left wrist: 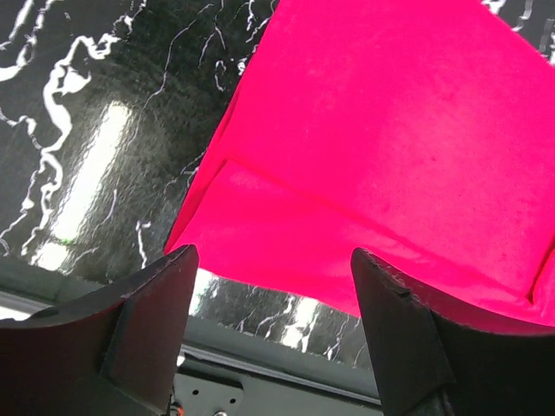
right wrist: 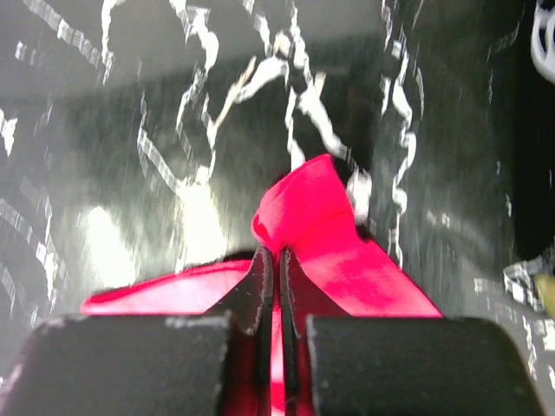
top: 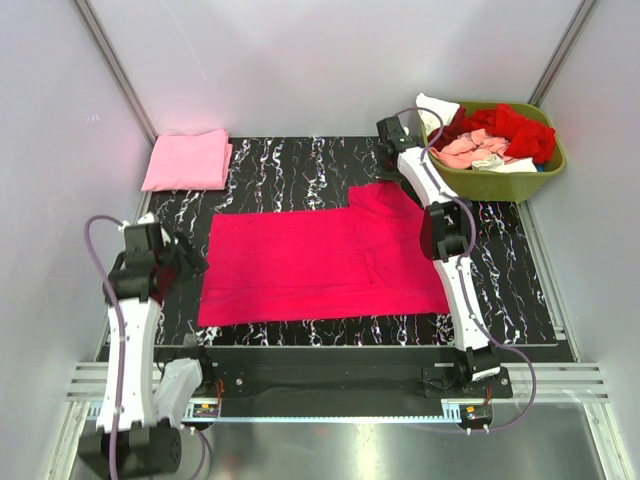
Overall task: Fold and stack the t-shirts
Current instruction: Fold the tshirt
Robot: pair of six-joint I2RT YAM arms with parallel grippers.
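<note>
A bright magenta-pink t-shirt (top: 320, 262) lies spread flat on the black marbled mat, one sleeve raised at its far right corner. My right gripper (top: 397, 150) is shut on that sleeve's edge; in the right wrist view the cloth (right wrist: 316, 217) bunches out between the closed fingers (right wrist: 260, 286). My left gripper (top: 190, 262) is open and empty just left of the shirt's left edge; the left wrist view shows the shirt's near left corner (left wrist: 260, 225) between and beyond the spread fingers (left wrist: 147, 321). A folded light pink t-shirt (top: 187, 160) lies at the far left.
An olive-green basket (top: 520, 180) at the far right holds red, salmon and white shirts (top: 495, 140). The mat's near edge meets a black metal rail (top: 330, 355). White walls close in on three sides.
</note>
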